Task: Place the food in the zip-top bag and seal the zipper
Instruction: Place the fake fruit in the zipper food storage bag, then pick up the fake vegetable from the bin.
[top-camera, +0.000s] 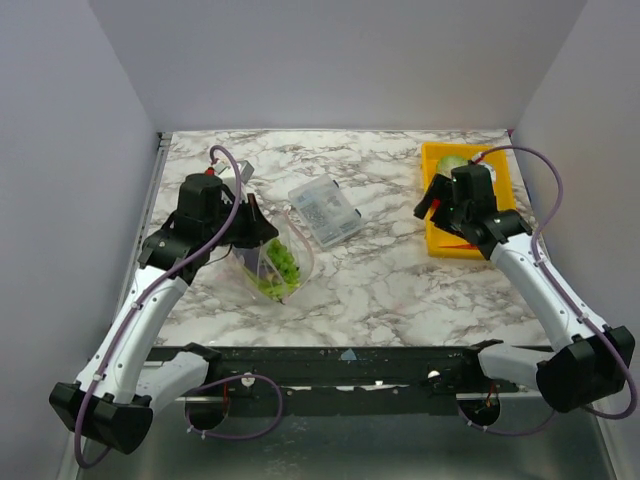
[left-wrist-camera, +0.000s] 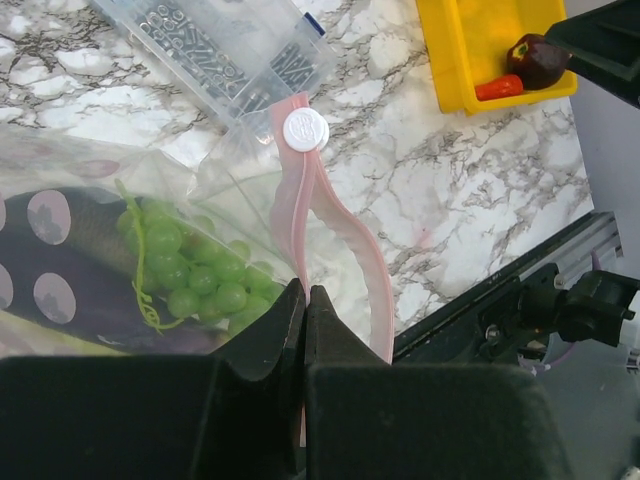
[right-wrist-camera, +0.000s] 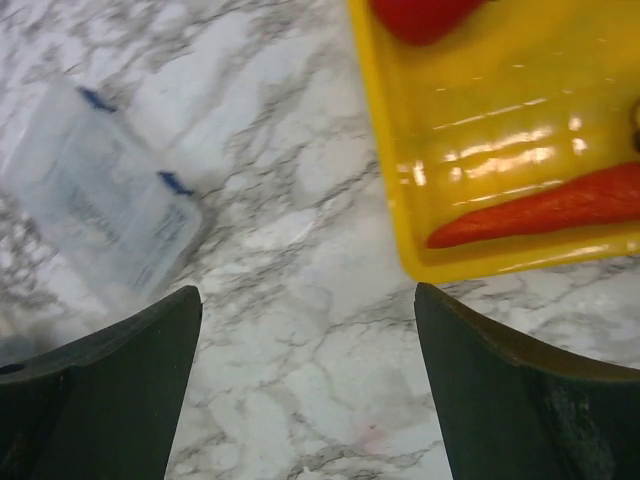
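The zip-top bag (top-camera: 272, 262) lies at the left, with the green grape bunch (left-wrist-camera: 195, 270) and a dark purple piece (left-wrist-camera: 70, 270) inside. Its pink zipper (left-wrist-camera: 300, 195) curves up to a white slider (left-wrist-camera: 305, 130), and the mouth gapes open. My left gripper (left-wrist-camera: 305, 296) is shut on the pink strip toward the bag's back end; it also shows in the top view (top-camera: 260, 230). My right gripper (right-wrist-camera: 308, 300) is open and empty over bare marble by the yellow tray's (right-wrist-camera: 500, 130) left front corner. The tray holds a red-orange long piece (right-wrist-camera: 540, 210), a red piece (right-wrist-camera: 420, 15), a maroon piece (left-wrist-camera: 537, 60) and the cabbage ball (top-camera: 452, 163).
A rigid clear plastic box (top-camera: 325, 212) of small hardware sits between the bag and the tray, just behind the bag's mouth. The table's black front rail (top-camera: 350, 360) runs along the near edge. White walls close in the left, back and right sides.
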